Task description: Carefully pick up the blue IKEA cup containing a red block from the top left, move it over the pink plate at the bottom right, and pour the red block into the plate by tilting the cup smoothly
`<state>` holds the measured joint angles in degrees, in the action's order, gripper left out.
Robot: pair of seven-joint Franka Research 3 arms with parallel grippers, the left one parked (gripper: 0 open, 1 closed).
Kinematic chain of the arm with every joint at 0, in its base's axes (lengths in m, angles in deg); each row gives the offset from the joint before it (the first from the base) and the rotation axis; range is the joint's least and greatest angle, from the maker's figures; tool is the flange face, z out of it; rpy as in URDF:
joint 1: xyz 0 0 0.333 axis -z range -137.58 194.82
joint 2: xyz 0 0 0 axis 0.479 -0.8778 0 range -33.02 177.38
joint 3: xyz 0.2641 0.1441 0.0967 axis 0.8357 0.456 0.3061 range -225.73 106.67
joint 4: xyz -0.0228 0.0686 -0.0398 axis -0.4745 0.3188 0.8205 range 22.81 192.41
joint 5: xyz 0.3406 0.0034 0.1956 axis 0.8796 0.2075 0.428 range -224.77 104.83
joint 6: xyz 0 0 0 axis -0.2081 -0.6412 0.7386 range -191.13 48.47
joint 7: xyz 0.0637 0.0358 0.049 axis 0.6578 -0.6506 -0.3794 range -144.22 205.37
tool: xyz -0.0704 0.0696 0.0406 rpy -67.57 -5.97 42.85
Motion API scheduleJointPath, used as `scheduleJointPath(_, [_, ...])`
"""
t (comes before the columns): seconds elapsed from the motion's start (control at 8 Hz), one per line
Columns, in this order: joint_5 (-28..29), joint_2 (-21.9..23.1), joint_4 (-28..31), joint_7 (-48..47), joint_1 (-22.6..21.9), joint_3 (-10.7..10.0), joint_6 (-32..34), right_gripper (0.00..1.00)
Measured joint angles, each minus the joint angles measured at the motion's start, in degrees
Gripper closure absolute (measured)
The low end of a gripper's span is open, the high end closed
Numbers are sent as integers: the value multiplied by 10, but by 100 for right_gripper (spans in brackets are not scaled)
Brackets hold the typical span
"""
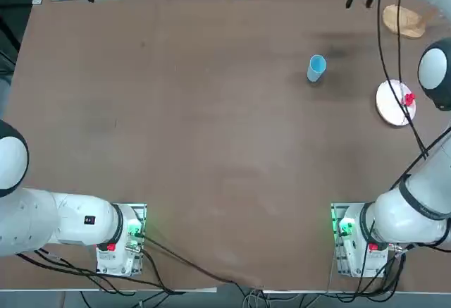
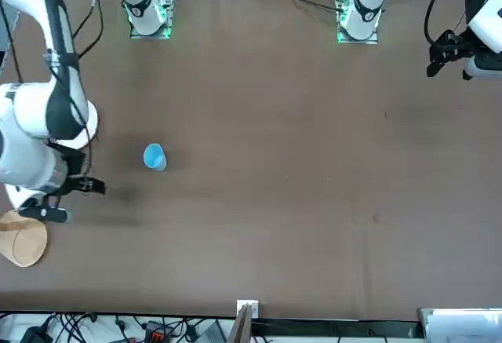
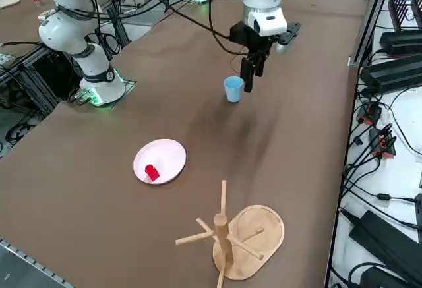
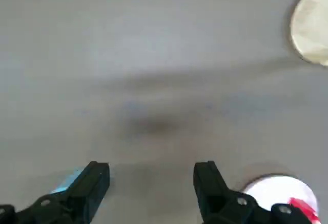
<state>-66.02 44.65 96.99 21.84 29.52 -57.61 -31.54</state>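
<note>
Our right end effector [image 3: 251, 76] hangs high above the table, away from the upright blue IKEA cup [image 3: 233, 89], fingers wide apart and empty; the red block [image 3: 151, 172] already lies on the pink plate [image 3: 169, 153].

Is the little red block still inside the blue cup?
No, out: the red block lies on the pink plate, apart from the upright blue cup.

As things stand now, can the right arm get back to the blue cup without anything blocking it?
Probably yes. The blue cup stands upright and alone, away from the open right end effector; the pink plate with the red block lies well apart.
</note>
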Motion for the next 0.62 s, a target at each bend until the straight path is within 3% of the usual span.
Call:
scheduleJointPath(0.25, [1, 66, -6, 0, -2, 4, 82, 0])
scheduleJointPath(0.62, [19, 183, -3, 0, 6, 36, 177, 0])
